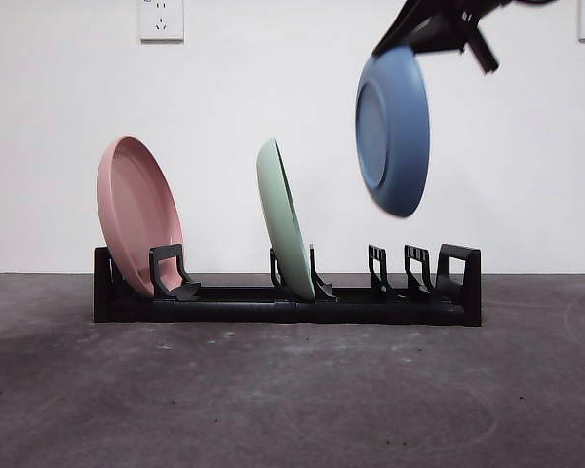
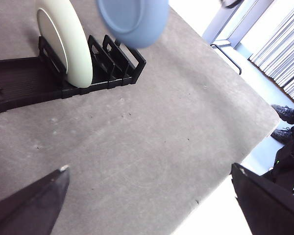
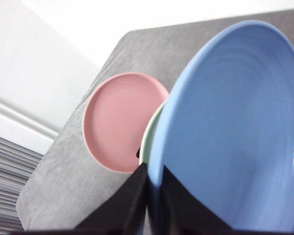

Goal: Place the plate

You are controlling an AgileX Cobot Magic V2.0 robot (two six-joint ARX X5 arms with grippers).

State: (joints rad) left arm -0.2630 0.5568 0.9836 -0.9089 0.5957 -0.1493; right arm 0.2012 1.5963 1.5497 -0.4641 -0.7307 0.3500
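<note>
The grey tabletop [image 1: 273, 390] runs bare up to a black dish rack [image 1: 292, 297] standing across it. Above the rack's right-hand part the right gripper [image 1: 424, 34] comes slanting down from the top edge, its jaws pinching the upper rim of the blue plate [image 1: 394, 130]. The plate hangs on edge in the air, nearly upright, clear of the rack and over the empty slots to the right of the green plate [image 1: 287, 222]. In the right wrist view the two jaws are pressed against either face of the blue rim, one in front and one behind.

The left gripper [image 2: 147, 196] waits off to the side over open tabletop, its jaws spread wide with nothing between them.

The arm above the right gripper is cut off by the top edge. The blue plate is blurred at its lower edge.

Three plates in all: a pink plate [image 1: 136, 214] leaning in the rack's left end, the green one leaning about the middle, and the blue one held aloft. One rack. Behind it is a white wall [image 1: 234, 117] with a socket [image 1: 161, 18] near the top edge.
</note>
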